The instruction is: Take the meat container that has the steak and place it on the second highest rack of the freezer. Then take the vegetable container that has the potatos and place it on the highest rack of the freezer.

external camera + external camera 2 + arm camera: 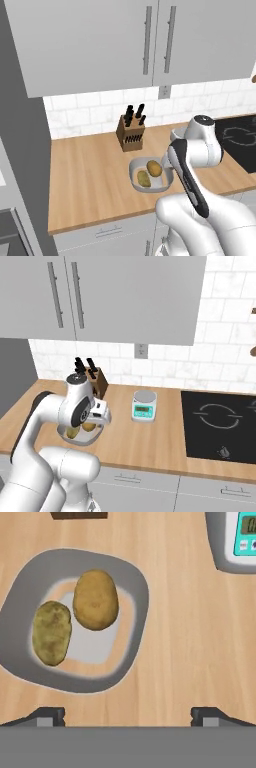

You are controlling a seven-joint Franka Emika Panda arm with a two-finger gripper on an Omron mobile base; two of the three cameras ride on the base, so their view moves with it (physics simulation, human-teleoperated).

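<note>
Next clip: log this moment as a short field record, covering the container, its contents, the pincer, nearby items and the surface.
container: vegetable container, light-grey oval dish, sitting on the wooden counter
contents: two potatos, side by side in the dish
pincer: pincer open, above the counter, looking down on it beside the dish, holding nothing
nearby: knife block behind the dish by the wall; kitchen scale to its right; black cooktop further right
task stage: dish not yet lifted
</note>
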